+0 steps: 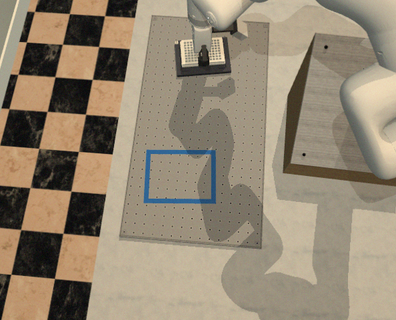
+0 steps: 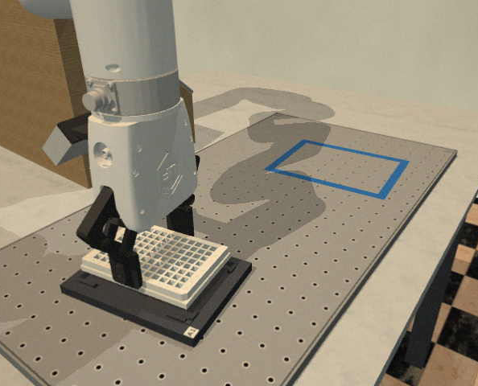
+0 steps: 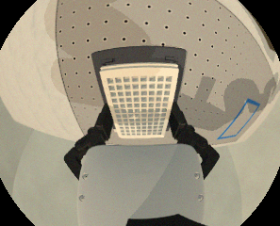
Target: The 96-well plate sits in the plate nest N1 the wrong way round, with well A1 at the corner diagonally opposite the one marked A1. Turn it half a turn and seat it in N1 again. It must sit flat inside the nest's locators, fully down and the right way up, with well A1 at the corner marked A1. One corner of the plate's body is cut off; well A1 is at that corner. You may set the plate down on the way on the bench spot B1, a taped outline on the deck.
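Cream 96-well plate (image 2: 169, 260) sits down inside black plate nest N1 (image 2: 214, 293), clamped on its long sides by the gripper (image 2: 154, 244), fingers spread wide on it; blue-taped spot B1 (image 2: 391, 179) well apart.

I see a grey perforated deck plate (image 1: 239, 137) on a pale table (image 1: 177, 282), a wooden block (image 1: 315, 113) to its right, and checkered floor (image 1: 50, 137) at left.
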Robot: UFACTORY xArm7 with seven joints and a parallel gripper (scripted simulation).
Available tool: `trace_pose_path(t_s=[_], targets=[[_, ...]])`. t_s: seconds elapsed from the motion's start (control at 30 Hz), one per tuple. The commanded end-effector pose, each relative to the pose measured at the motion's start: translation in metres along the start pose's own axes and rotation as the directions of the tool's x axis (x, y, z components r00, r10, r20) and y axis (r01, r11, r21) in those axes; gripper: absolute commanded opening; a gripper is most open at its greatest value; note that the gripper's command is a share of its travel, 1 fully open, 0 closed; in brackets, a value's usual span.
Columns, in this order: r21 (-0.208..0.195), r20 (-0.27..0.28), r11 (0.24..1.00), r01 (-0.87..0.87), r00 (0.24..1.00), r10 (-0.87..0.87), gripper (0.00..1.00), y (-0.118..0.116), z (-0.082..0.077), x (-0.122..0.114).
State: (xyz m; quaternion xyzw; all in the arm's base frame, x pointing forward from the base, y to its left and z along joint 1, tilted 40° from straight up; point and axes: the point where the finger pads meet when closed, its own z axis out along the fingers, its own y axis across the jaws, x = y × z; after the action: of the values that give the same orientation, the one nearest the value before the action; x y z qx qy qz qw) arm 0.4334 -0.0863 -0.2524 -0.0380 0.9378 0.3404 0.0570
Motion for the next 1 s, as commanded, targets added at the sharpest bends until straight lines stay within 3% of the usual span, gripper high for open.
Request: trace_pose_path(t_s=[0.0, 0.97], targets=[[0.004, 0.003, 1.000, 0.000, 1.000, 0.000, 0.00, -0.0016, -0.0020, -0.0012], [0.004, 0.003, 1.000, 0.000, 1.000, 0.000, 0.00, -0.0016, 0.0020, -0.0011]])
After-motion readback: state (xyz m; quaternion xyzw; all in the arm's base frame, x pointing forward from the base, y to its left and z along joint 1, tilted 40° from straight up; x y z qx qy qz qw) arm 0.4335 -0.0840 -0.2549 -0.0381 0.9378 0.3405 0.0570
